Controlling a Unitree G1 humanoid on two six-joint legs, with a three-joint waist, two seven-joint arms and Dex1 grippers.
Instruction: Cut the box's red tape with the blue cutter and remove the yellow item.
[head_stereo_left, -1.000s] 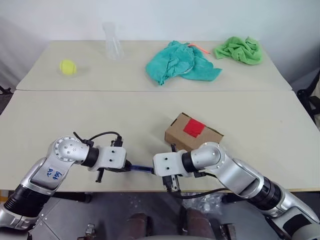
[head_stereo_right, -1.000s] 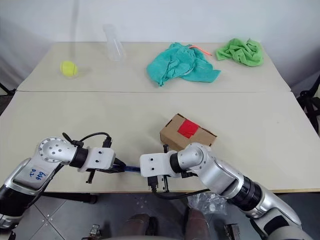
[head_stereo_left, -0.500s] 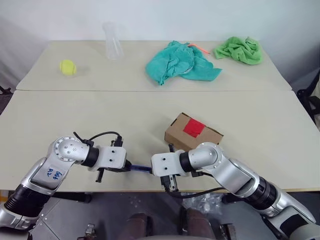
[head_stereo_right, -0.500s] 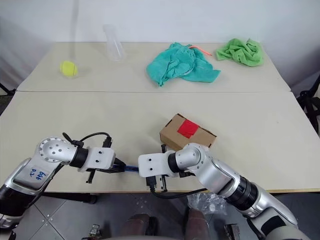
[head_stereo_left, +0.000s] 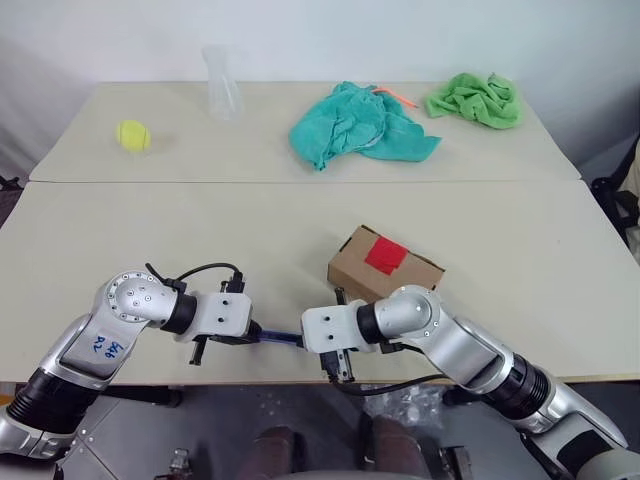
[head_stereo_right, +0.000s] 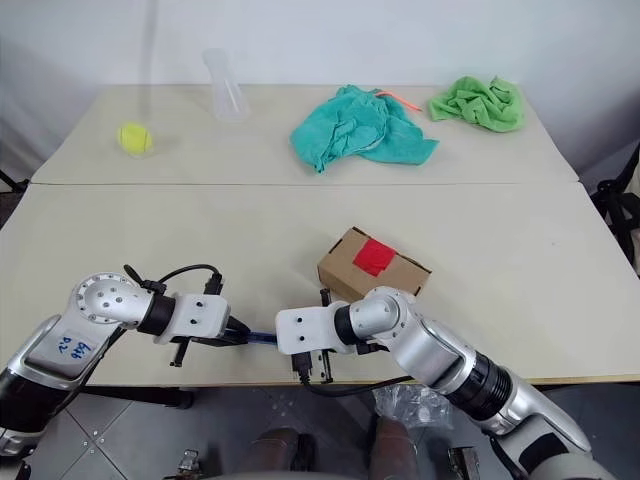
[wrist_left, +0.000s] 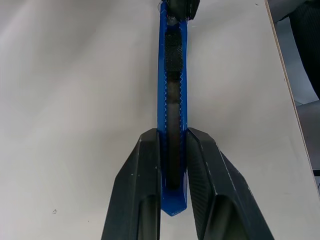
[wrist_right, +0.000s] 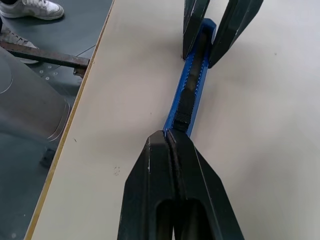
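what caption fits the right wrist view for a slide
Both grippers, right and left, pinch opposite ends of the blue cutter.

One box (head_stereo_left: 385, 265); one cutter (wrist_left: 172, 110); one ball (head_stereo_left: 131, 134); two cloths, teal (head_stereo_left: 360, 125) and green (head_stereo_left: 474, 99); one clear cup (head_stereo_left: 222, 82); two tables (head_stereo_left: 150, 240).

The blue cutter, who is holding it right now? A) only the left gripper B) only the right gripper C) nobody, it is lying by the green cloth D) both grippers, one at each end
D: the left gripper squeezes one end of the blue cutter, and the right gripper is pinched shut on its other end, just above the table.
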